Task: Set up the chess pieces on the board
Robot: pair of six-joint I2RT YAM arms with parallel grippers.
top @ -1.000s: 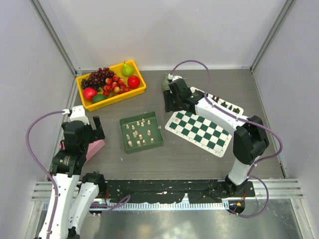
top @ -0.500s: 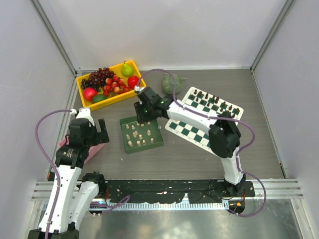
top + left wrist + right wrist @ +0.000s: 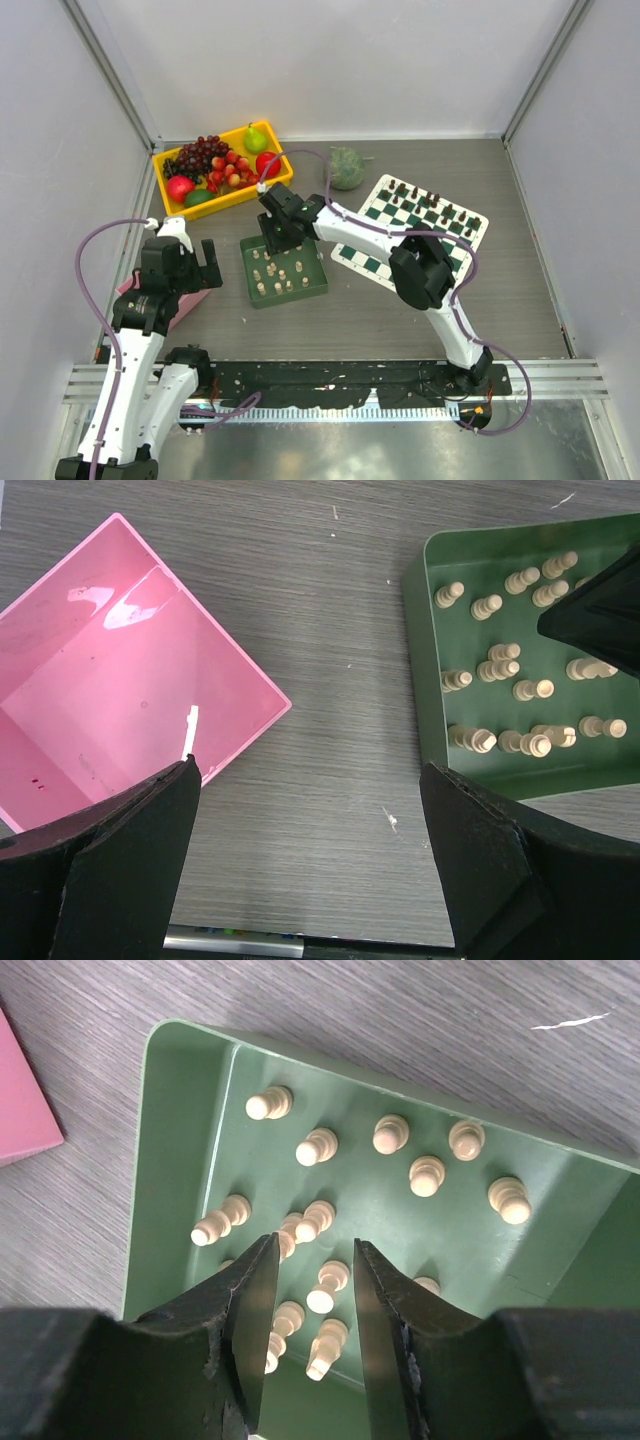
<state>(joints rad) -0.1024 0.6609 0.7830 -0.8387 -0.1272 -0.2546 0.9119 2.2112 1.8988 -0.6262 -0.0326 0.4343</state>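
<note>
Cream chess piece between the right jaws, apparently apart.

The white-and-black right arm reaches far forward and across to the left from its base, with its dark elbow joint raised. Its wrist is tipped down so that the black two-finger right gripper points at the surface below, its fingers parallel with only a narrow gap between them. The white-and-black left arm rises from its base and stays close to its own side, its black two-finger left gripper aimed downward with the jaws spread wide.
</note>
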